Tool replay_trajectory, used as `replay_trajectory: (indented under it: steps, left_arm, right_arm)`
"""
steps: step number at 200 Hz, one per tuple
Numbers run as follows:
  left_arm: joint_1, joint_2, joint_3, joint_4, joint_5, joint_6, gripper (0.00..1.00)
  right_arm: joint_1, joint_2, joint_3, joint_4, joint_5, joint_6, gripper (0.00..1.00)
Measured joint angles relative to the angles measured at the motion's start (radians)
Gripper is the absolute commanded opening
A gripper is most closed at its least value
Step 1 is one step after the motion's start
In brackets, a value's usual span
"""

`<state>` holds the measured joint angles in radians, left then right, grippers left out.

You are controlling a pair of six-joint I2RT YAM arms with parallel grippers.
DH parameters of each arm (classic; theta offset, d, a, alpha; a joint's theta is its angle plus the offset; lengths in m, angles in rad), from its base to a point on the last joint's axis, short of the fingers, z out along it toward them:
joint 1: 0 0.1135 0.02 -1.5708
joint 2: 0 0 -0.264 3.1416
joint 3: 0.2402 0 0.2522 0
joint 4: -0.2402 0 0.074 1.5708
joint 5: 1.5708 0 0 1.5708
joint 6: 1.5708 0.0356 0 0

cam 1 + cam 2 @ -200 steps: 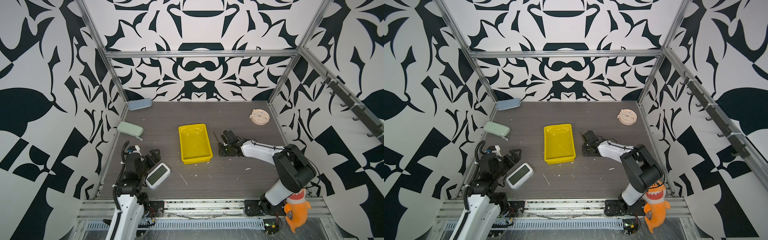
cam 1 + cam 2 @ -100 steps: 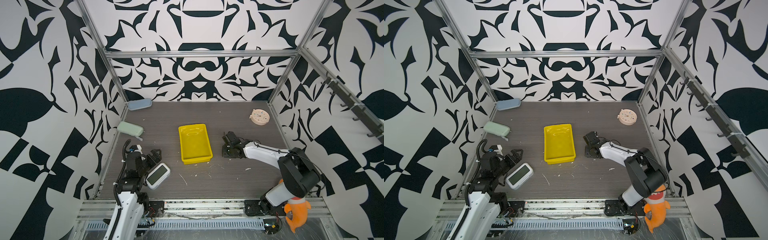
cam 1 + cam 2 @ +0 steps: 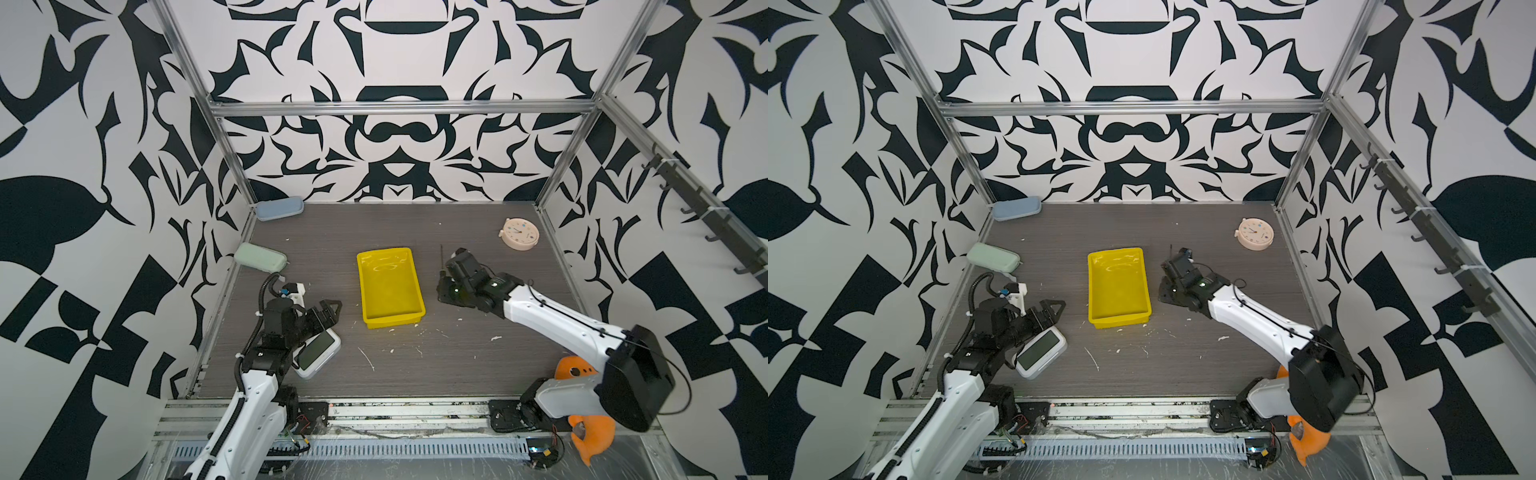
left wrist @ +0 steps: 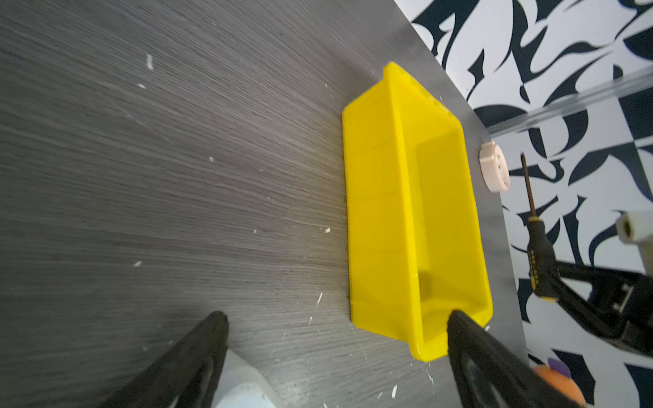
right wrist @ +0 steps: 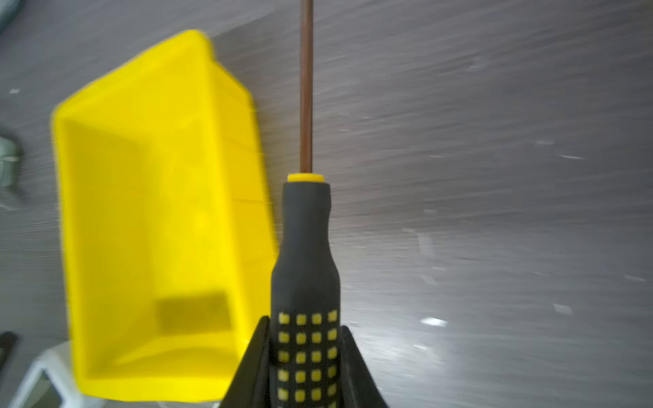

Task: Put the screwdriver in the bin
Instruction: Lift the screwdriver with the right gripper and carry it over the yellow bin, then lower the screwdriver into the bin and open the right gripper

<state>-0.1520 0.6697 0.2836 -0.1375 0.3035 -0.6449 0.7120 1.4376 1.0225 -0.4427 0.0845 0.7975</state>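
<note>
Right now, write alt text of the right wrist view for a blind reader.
The right hand grips the screwdriver by its black, yellow-dotted handle, the thin shaft pointing away from the camera. The yellow bin lies close beside it on the grey wood-grain table, slightly blurred.

Both top views look down from high above the near edge of the bench, sharing nearly the whole scene. The left wrist camera sits close behind the left end effector, facing the bin ahead of it. The right wrist camera looks along the right end effector, very near the screwdriver, the same bin beside it.
</note>
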Motion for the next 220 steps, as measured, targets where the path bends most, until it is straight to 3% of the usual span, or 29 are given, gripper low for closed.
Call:
replay_trajectory:
  steps: [40,82,133,220]
  left_arm:
    - [-0.010,-0.079,0.000,0.001,-0.016,0.011,0.99]
    - [-0.010,-0.106,-0.009,0.006,-0.032,0.011,0.99]
    - [-0.010,-0.083,-0.009,0.005,-0.033,0.011,0.99]
    - [-0.010,-0.117,-0.010,0.001,-0.038,0.014,0.99]
  right_arm:
    - [0.182,0.315,0.285,0.042,0.024,0.033,0.01]
    - [0.216,0.470,0.366,0.021,0.004,0.043,0.00]
    - [0.214,0.521,0.387,0.007,-0.014,0.074,0.02]
    - [0.221,0.561,0.480,0.008,-0.017,0.103,0.20]
